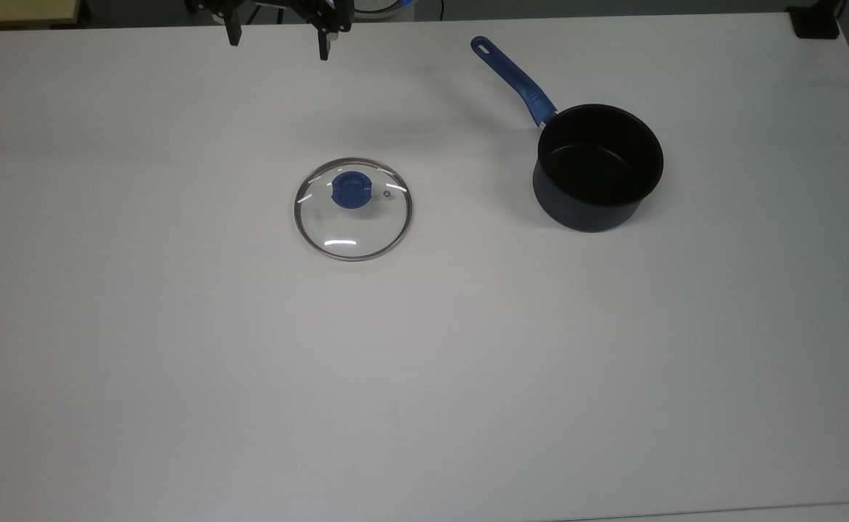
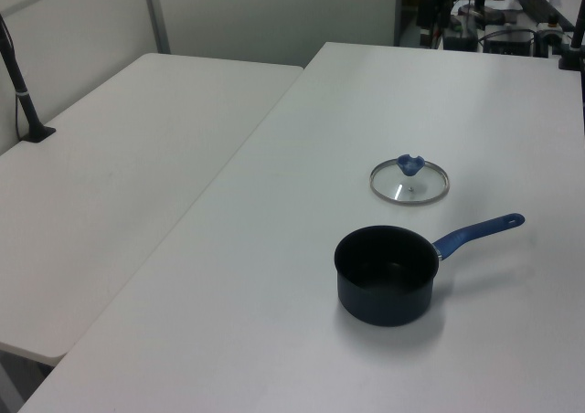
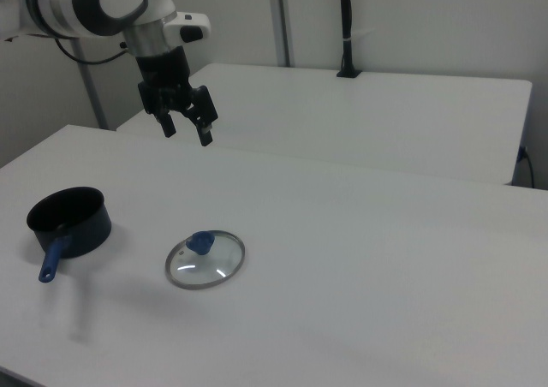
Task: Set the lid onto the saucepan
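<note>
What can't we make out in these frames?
- Gripper: top view's upper edge cuts off all but the fingertips.
- Lid lettering: too small in every view.
- Saucepan inside: near wall hides most of it in the right view.
- Lid vent: too small in the left view.

A lab or office room is indicated. Plain white tables (image 2: 137, 157) are seen, with partition walls (image 2: 265, 11) behind and cluttered equipment (image 2: 512, 11) beyond the tables.

White surface (image 2: 274, 248); a second white table (image 2: 119, 157) adjoins it; plain pale wall (image 2: 274, 15) with grey upright posts (image 2: 154, 13) behind
</note>
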